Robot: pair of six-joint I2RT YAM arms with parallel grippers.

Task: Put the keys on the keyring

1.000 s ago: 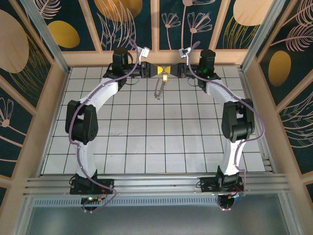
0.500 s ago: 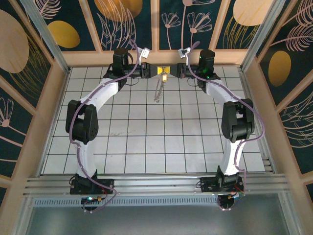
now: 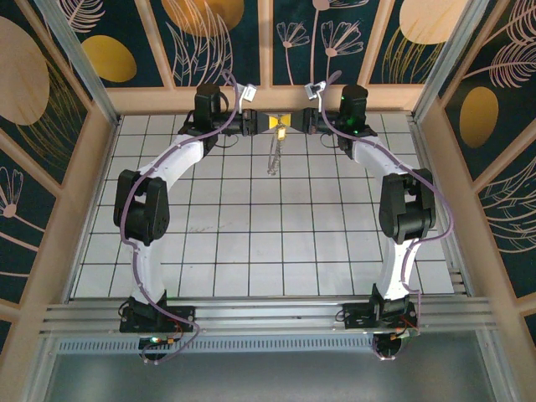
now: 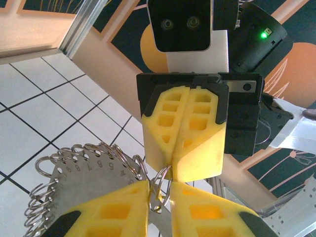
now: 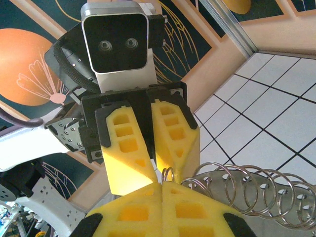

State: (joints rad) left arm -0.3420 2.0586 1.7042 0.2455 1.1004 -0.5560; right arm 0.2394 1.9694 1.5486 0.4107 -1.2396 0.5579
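Note:
Both grippers meet nose to nose above the far middle of the table. My right gripper is shut on the top of the keyring, a small silver split ring. My left gripper has its yellow pads drawn in against both sides of that ring from the other side. The ring passes through a numbered metal plate that carries several more rings and hangs below the grippers. The keys are hidden.
The white tiled table lies below and in front of the grippers. The wooden back wall stands close behind them. Wooden side walls close in the left and right.
My left gripper's jaws have drawn together round the ring. Both arms and the hanging plate have stayed almost still.

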